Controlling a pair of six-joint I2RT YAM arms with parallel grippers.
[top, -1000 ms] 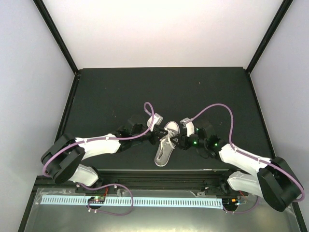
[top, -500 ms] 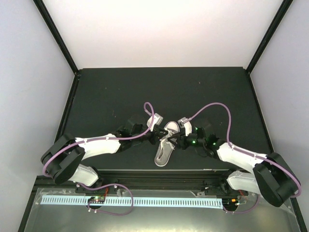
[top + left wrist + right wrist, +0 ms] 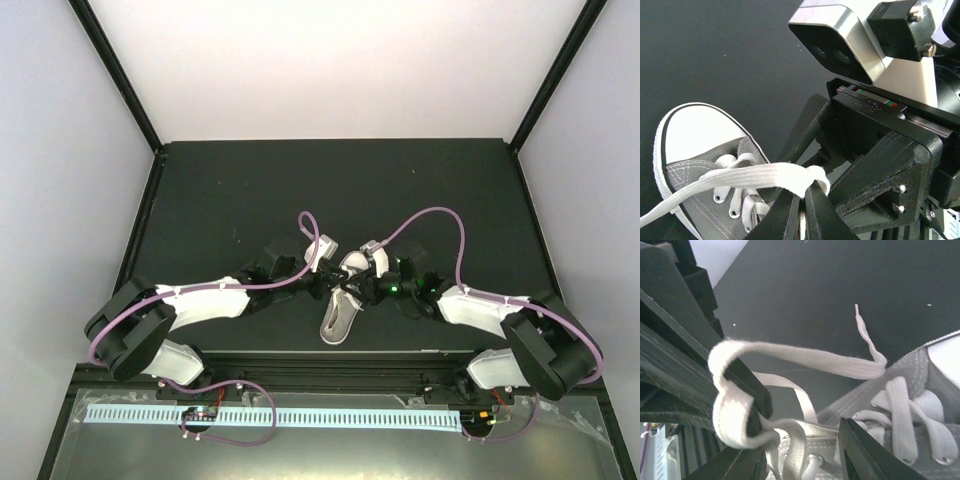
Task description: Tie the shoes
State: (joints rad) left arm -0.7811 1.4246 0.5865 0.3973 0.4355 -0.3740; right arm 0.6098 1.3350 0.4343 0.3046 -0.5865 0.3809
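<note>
Grey canvas sneaker (image 3: 340, 308), one only, lies on the black table (image 3: 250, 190) near its front edge, between the two arms. The heel is toward the bases and the white toe cap (image 3: 697, 132) is on the far side.

Left gripper (image 3: 801, 200): fingers together, clamped on a flat white lace (image 3: 740, 177). The lace runs from the pinch out over the tongue toward the lower left of the left wrist view. The pinch sits just above the eyelet rows, close to the canvas; whether it touches is not clear.

Right gripper (image 3: 800, 460): fingers (image 3: 860, 455) apart, white lace strands between the pads. Between them lies the laced upper, one finger to each side, just above it.

In the right wrist view the lace bends in a loop around the left gripper's black fingertip. One strand goes down to the eyelets. The other reaches across to the right and ends in a free tip lying on the table beside the shoe.

Count: one shoe, two grippers, one free lace tip in view. The crossed lace rows over the tongue are partly hidden, so they are not counted.

Top view: both grippers meet over the shoe's middle, very near each other.
</note>
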